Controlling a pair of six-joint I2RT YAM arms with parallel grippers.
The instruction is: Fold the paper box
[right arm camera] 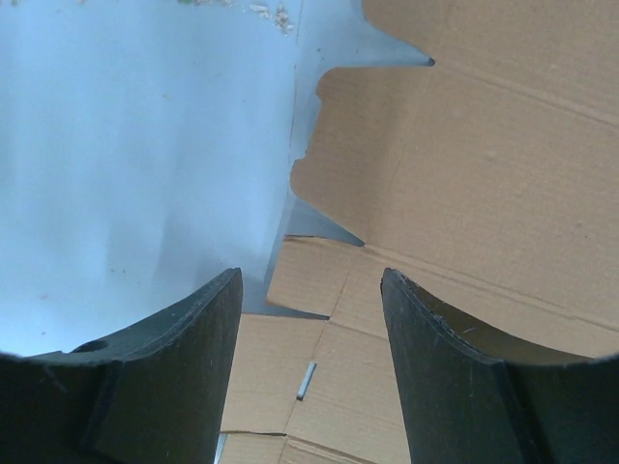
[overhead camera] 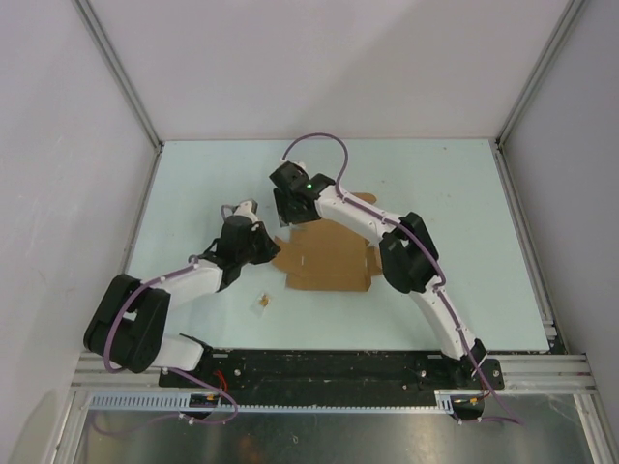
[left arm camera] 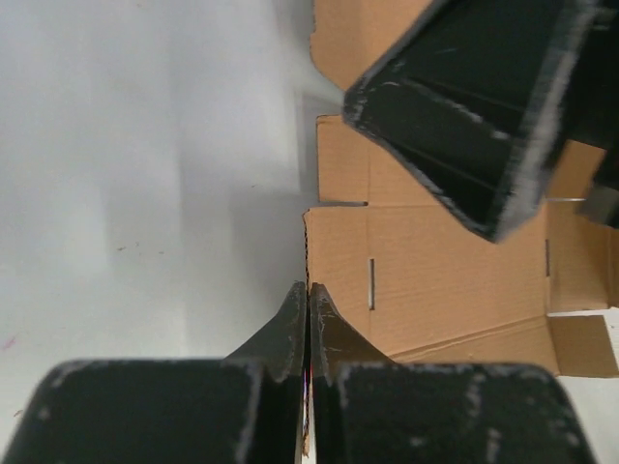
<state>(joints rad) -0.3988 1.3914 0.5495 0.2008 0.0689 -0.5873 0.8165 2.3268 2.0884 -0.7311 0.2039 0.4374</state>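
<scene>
The paper box (overhead camera: 329, 259) is a flat brown die-cut cardboard sheet with flaps and slots, lying mid-table. My left gripper (overhead camera: 269, 249) is at the sheet's left edge. In the left wrist view the left gripper (left arm camera: 309, 290) is shut on the thin edge of the paper box (left arm camera: 445, 280), with cardboard showing between the fingers. My right gripper (overhead camera: 290, 208) hovers over the sheet's far left corner. In the right wrist view the right gripper (right arm camera: 309, 280) stands open, with the paper box (right arm camera: 464, 174) below and nothing between its fingers. The right gripper's black body (left arm camera: 464, 106) shows above the sheet.
A tiny brown scrap (overhead camera: 263, 304) lies on the pale table (overhead camera: 193, 184) just in front of the sheet's left side. White walls with metal rails enclose the table on the left, back and right. The arm bases sit on the black bar (overhead camera: 329, 367) at the near edge.
</scene>
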